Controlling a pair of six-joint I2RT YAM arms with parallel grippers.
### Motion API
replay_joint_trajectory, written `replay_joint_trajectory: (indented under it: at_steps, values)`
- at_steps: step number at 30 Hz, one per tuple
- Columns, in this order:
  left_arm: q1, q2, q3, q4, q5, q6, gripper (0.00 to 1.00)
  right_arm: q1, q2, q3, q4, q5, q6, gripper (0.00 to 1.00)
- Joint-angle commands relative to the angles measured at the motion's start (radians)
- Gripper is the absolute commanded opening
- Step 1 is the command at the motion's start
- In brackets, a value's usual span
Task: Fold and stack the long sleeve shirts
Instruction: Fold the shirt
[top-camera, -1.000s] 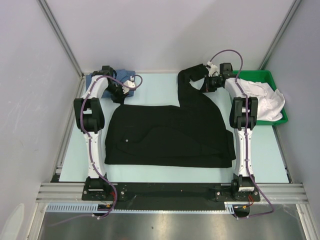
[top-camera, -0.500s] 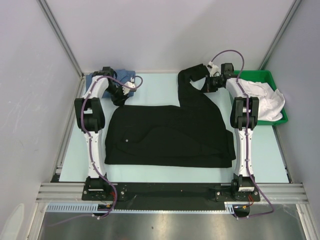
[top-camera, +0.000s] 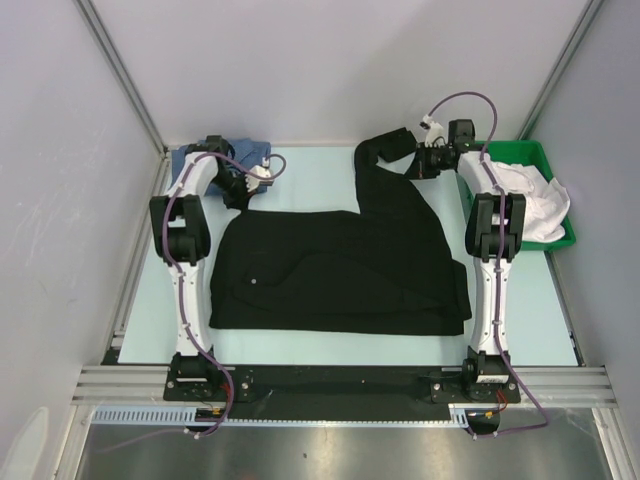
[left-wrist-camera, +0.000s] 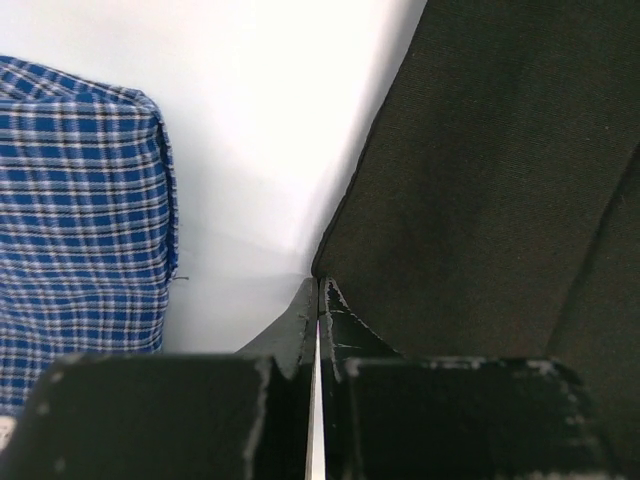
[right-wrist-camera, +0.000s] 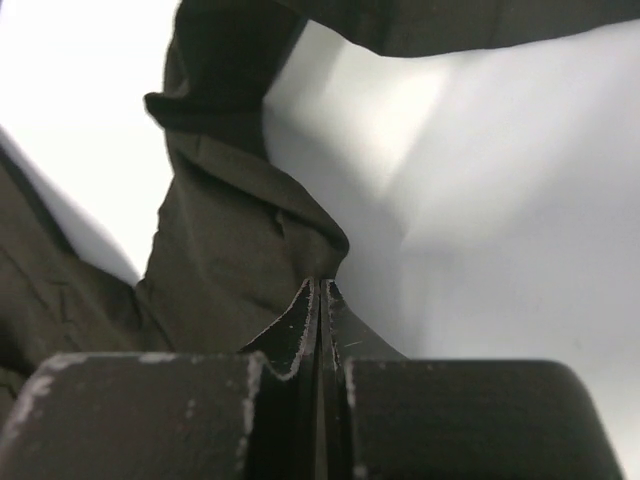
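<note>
In the green bin (top-camera: 515, 151), white cloth (top-camera: 526, 190).

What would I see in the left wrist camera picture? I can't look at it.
The left gripper, shut, has its tips at the corner of a black shirt lying on a pale table. A folded blue checked cloth sits at the picture's left, apart from the shirt.
</note>
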Motion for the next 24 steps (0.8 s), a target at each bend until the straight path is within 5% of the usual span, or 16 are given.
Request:
replay_joint_trajectory:
  at_steps: [1,11,24]
  values:
    - [0.011,-0.099,0.042,0.005,0.055,0.009,0.00,-0.022,-0.126,-0.032,0.002,-0.033,0.010,0.00]
    - [0.022,-0.231,-0.068,0.002,0.103,0.062,0.00,-0.047,-0.304,-0.229,-0.007,-0.069,-0.002,0.00]
    - [0.034,-0.508,-0.456,0.045,0.115,0.248,0.00,-0.067,-0.606,-0.510,-0.182,-0.109,-0.168,0.00]
